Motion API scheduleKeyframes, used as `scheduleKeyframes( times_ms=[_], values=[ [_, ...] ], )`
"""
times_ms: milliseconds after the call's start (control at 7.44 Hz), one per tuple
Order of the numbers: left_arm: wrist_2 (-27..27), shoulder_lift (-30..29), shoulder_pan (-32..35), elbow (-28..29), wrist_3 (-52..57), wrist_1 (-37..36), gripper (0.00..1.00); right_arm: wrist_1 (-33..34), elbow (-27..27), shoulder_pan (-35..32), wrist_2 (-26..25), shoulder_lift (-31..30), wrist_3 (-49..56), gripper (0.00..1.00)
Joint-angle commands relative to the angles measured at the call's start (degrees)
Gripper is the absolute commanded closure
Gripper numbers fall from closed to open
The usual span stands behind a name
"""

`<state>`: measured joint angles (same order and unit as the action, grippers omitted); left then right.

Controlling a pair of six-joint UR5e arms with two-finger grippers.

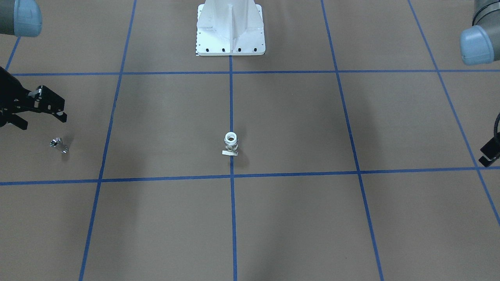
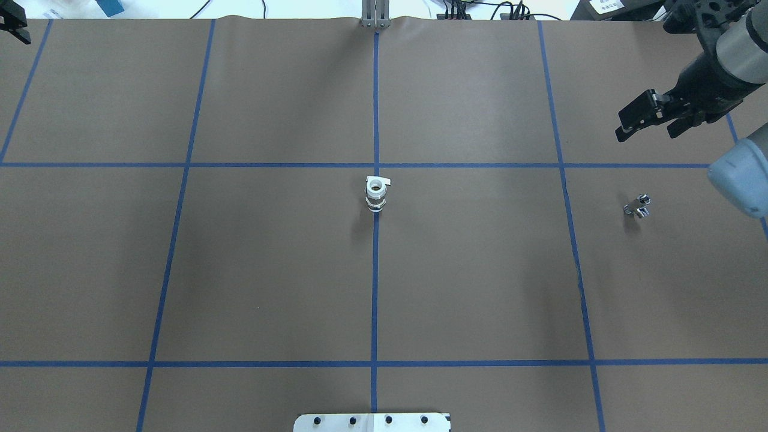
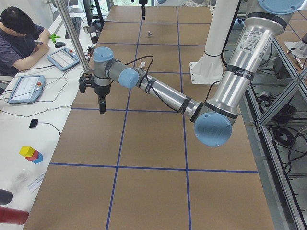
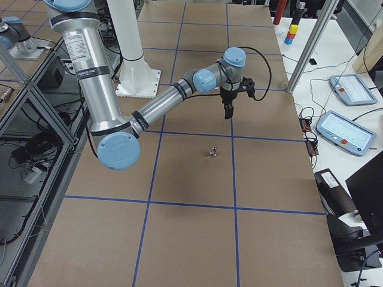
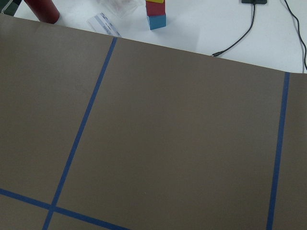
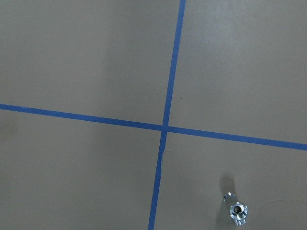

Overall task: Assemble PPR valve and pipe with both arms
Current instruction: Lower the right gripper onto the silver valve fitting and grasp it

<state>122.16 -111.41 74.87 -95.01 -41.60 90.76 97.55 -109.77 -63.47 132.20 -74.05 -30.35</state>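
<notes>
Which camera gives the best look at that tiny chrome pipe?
The right wrist view: the pipe looks largest there, its open end visible. Overhead and front views show it small; the side views, a speck; the left wrist view misses it.

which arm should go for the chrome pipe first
Right. The right gripper hovers open close to the pipe, while the left gripper is far off on the opposite side, with the valve between.
</notes>
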Motion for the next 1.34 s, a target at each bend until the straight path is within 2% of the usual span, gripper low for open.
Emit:
scheduleKeyframes(
  times_ms=[0, 269, 403, 941, 1210],
  values=[
    [1.41, 2.40, -2.19, 0.70, 8.50, 0.90, 0.00, -0.60, 4.20, 2.03, -0.63, 0.14, 0.81, 0.00],
    [1.42, 3.83, -2.80, 0.70, 11.63, 1.07, 0.00, -0.60, 4.48, 2.04, -1.50, -1.78, 3.95, 0.00],
    [1.50, 3.57, -3.07, -0.34, 11.63, 0.82, 0.00, -0.60, 5.87, 2.04, -2.20, -2.23, 7.38, 0.00],
    [1.42, 3.39, -6.67, -1.85, 11.63, 0.82, 0.00, -0.69, 11.24, 2.74, -2.64, -2.41, 9.43, 0.00],
    [1.50, 2.52, -6.94, -2.20, 11.63, 0.82, 0.00, -5.49, 14.39, 3.18, -3.26, -2.59, 9.26, 0.00]
  ],
)
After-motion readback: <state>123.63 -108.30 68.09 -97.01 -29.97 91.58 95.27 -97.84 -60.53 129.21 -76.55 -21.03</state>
